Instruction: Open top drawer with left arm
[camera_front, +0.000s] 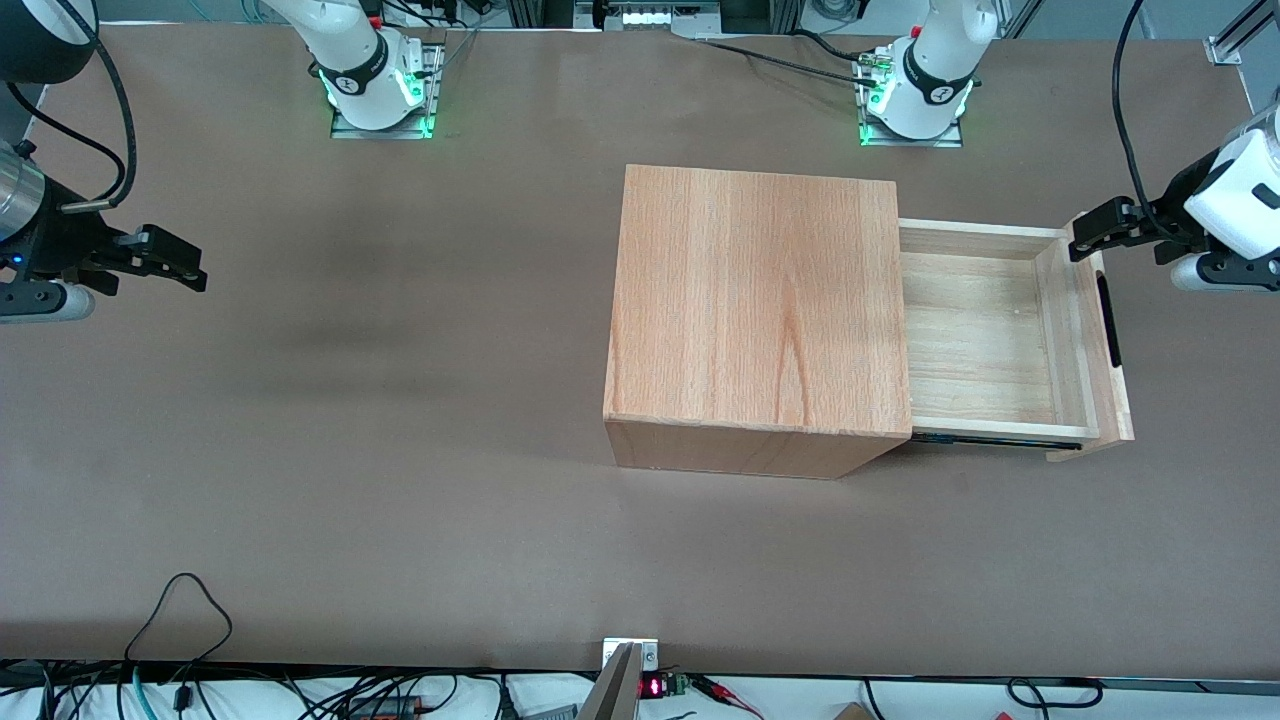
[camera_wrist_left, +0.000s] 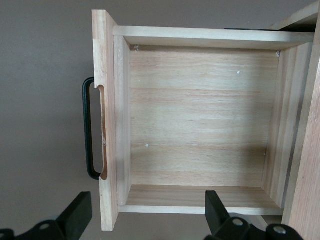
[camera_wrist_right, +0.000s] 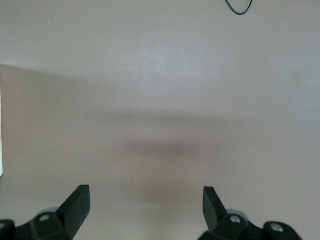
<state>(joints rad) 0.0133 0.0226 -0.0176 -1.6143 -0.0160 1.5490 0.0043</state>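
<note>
The top drawer (camera_front: 985, 335) stands pulled well out of the wooden cabinet (camera_front: 760, 300), toward the working arm's end of the table. Its pale wood tray (camera_wrist_left: 200, 115) holds nothing. The slim black bar handle (camera_front: 1113, 320) (camera_wrist_left: 88, 135) sits on the outer face of the flat front panel (camera_wrist_left: 107, 150). My left arm's gripper (camera_front: 1088, 238) (camera_wrist_left: 147, 212) hovers open above the panel's end that is farther from the front camera. It touches neither the handle nor the wood, and nothing is held between its fingers.
The cabinet's plain top fills the table's middle, and its edge (camera_wrist_left: 305, 200) shows beside the drawer's inner end. The left arm's white base (camera_front: 925, 95) is mounted farther from the front camera than the cabinet. Cables (camera_front: 180, 620) lie along the table's near edge.
</note>
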